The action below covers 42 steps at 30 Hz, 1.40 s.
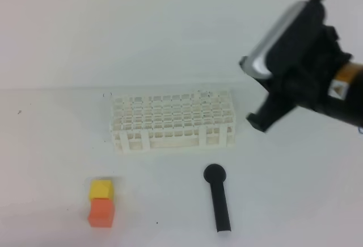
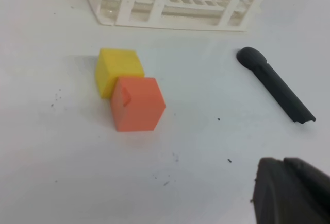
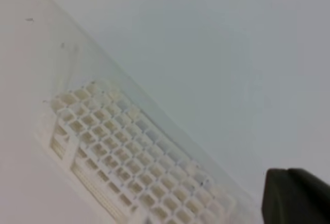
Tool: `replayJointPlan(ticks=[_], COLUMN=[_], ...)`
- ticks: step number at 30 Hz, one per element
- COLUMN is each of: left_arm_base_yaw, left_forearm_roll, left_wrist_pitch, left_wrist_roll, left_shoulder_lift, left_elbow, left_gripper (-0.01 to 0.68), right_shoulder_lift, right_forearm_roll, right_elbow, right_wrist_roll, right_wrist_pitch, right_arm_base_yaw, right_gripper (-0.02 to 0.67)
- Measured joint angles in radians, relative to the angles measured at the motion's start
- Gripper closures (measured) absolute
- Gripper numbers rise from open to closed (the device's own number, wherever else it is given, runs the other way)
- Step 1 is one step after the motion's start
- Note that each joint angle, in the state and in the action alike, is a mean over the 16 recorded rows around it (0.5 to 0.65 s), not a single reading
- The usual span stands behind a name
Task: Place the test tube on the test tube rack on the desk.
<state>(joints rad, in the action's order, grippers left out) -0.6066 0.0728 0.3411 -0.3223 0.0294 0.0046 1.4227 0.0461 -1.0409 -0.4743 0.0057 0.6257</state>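
Note:
The white test tube rack (image 1: 172,121) stands on the desk (image 1: 51,145) at mid-table; it also shows in the left wrist view (image 2: 175,0) and the right wrist view (image 3: 124,162). I cannot make out the clear test tube in any view. My right gripper (image 1: 258,121) hangs in the air just right of the rack's right end, angled down toward it. Its dark fingers (image 3: 296,195) look shut, with nothing visible between them. My left gripper (image 2: 289,190) sits low over the desk's front, fingers pressed together, holding nothing.
A black round-headed stick (image 1: 218,197) lies in front of the rack's right half. Left of it, a yellow cube (image 1: 101,189) touches an orange cube (image 1: 101,212). A pale wall rises behind the desk.

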Motion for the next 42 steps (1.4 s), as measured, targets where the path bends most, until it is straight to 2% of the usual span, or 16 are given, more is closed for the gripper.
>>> replayJointPlan(ticks=[5, 11, 18, 27, 36, 42], left_arm_base_yaw=[0.000, 0.000, 0.000, 0.000, 0.000, 0.000], left_forearm_roll=[0.000, 0.000, 0.000, 0.001, 0.001, 0.001], left_wrist_pitch=[0.002, 0.003, 0.003, 0.003, 0.003, 0.003], left_wrist_roll=[0.000, 0.000, 0.000, 0.000, 0.000, 0.000], left_shoulder_lift=[0.000, 0.000, 0.000, 0.000, 0.000, 0.000], left_elbow=[-0.002, -0.002, -0.002, -0.002, -0.002, -0.002], left_gripper=[0.667, 0.667, 0.667, 0.667, 0.666, 0.666], right_shoulder_lift=[-0.107, -0.200, -0.226, -0.138, -0.129, -0.248], right_forearm_roll=[0.024, 0.051, 0.072, 0.118, 0.286, 0.438], right_elbow=[0.147, 0.248, 0.291, 0.295, 0.295, 0.295], right_wrist_roll=[-0.012, -0.080, -0.173, -0.229, -0.288, -0.387], right_wrist_pitch=[-0.074, -0.113, -0.137, -0.173, -0.249, -0.233], right_arm_base_yaw=[-0.038, -0.062, -0.067, -0.067, -0.080, -0.147], right_gripper=[0.650, 0.650, 0.650, 0.650, 0.650, 0.650])
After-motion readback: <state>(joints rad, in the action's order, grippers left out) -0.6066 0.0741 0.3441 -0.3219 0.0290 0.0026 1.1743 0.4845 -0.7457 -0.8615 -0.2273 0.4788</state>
